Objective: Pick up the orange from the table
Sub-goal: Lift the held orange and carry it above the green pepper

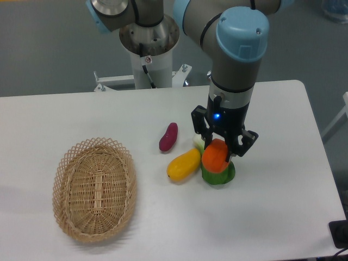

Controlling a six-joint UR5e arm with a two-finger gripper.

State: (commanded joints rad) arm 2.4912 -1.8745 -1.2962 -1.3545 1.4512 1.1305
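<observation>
The orange (pixel 215 156) is a small bright orange-red toy fruit held between the fingers of my gripper (pixel 219 150) well above the white table (pixel 272 206). The gripper points straight down and its jaws close on the orange's two sides. The orange sits just in front of and above a green vegetable (pixel 220 175), which it partly covers. The orange no longer touches the table.
A yellow elongated fruit (pixel 183 165) lies right beside the orange on its left. A purple vegetable (pixel 168 137) lies further back left. A small pale object (pixel 198 142) shows behind the gripper. A wicker basket (pixel 94 187) stands at the front left.
</observation>
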